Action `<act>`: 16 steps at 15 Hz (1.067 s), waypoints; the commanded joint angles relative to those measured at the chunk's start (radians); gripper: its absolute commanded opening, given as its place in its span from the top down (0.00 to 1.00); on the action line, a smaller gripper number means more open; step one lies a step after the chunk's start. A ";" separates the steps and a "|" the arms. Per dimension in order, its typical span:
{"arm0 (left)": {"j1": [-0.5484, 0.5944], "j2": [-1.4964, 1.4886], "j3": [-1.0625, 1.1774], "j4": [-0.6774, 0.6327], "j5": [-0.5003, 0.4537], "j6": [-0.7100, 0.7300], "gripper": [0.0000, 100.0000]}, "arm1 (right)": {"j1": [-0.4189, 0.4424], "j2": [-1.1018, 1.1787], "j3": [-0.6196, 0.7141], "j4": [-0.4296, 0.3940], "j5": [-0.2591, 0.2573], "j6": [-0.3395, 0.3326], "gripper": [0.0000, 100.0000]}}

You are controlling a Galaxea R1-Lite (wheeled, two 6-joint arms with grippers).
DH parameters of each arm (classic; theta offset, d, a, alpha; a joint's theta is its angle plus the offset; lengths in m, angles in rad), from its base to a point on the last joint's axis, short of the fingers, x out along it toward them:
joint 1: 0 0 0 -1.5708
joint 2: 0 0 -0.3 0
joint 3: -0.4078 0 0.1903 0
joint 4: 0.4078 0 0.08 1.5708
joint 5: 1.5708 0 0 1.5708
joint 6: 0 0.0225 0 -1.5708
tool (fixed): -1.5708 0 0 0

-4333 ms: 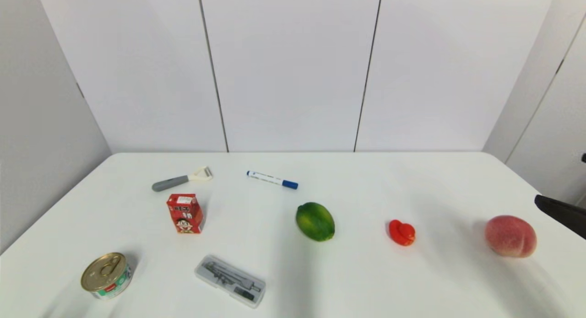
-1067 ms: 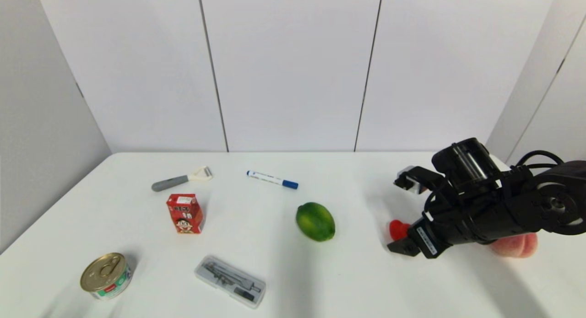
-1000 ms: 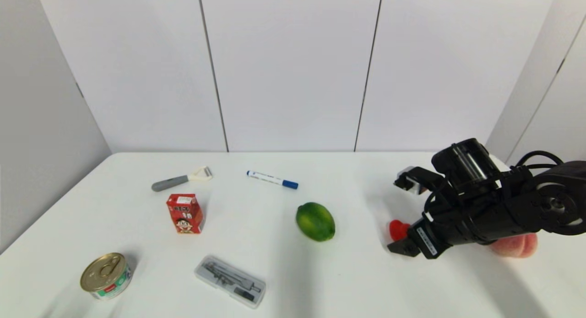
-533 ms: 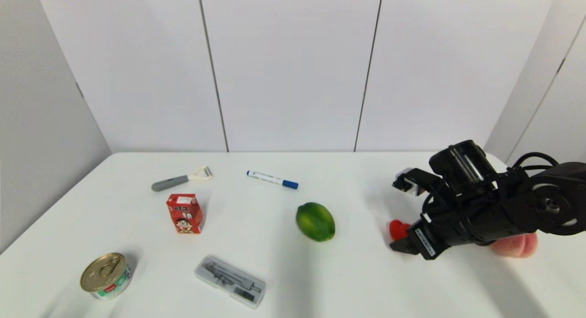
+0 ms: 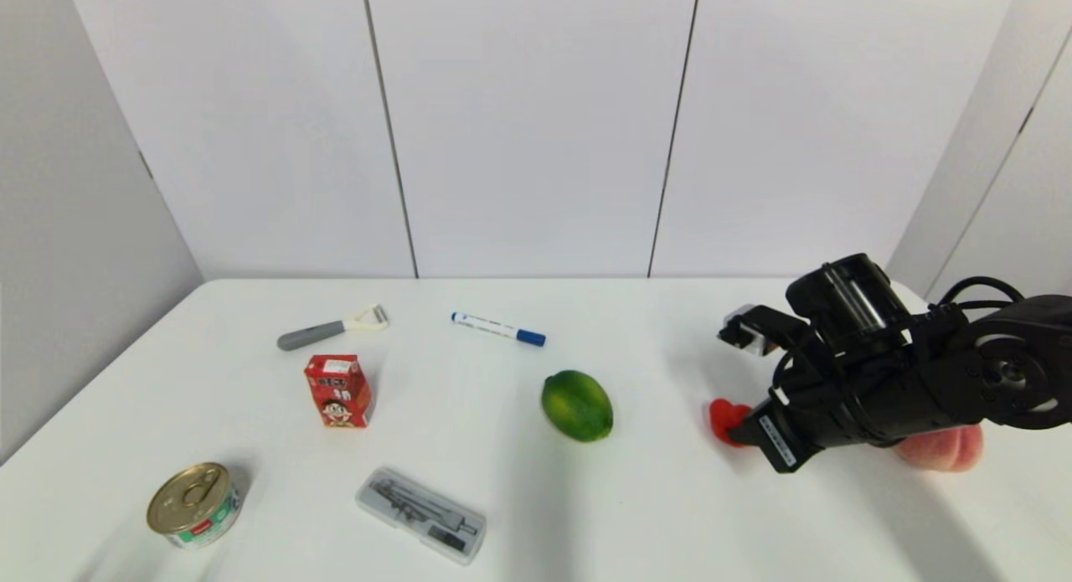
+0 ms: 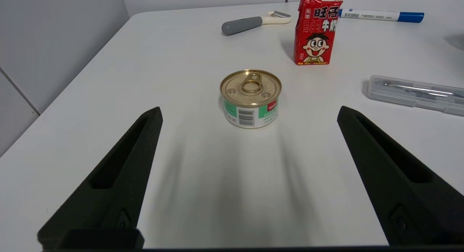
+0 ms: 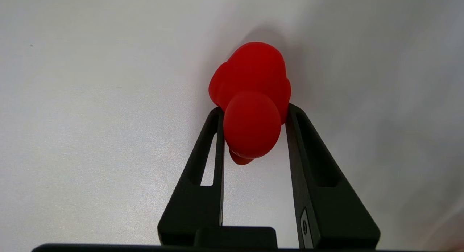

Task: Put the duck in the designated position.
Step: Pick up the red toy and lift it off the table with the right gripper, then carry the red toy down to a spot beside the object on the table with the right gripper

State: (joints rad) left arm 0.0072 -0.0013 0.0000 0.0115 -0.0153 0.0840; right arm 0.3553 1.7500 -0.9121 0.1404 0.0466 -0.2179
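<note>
Two arms: one parked at the left, one working at the right.
Left gripper [image 6: 250,118]: low over the near-left bench, jaws spread wide and holding nothing, the can straight ahead of them.
Can [image 5: 194,504]: gold-lidded tin with a pull ring, upright at the near-left of the bench [image 5: 636,515].
Peeler [image 5: 332,328]: grey handle, cream head, lying toward the far left.
Red drink carton [image 5: 338,390]: upright, between the peeler and the can.
Clear case [image 5: 420,514]: flat near the front edge, right of the can.
Marker [image 5: 497,329]: white barrel, blue cap, lying toward the back.
Green fruit [image 5: 576,405]: mid-bench, well apart from the duck.
Duck [image 7: 252,99]: red, on the right part of the bench, between the green fruit and the peach; pinched between the right jaws, its front hidden by them in the head view.
Right gripper [image 7: 253,112]: reaching in from the right, jaws clenched on the duck's sides.
Peach [image 5: 946,450]: pink, at the far right, partly hidden behind the right arm.
</note>
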 commanded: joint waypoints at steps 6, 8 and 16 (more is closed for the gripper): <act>0.000 0.001 0.000 0.001 0.000 0.000 0.00 | -0.087 -0.081 -0.017 -0.160 0.004 0.000 1.00; 0.000 0.001 0.000 0.001 0.000 0.000 0.00 | -0.137 -0.109 -0.034 -0.162 0.007 0.000 1.00; 0.000 0.001 0.000 0.001 0.000 0.000 0.00 | -0.404 -0.018 -0.211 -0.160 0.061 -0.029 1.00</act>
State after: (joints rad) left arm 0.0072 -0.0013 0.0000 0.0123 -0.0153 0.0840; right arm 0.0019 1.6855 -1.0762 -0.0206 0.0902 -0.2289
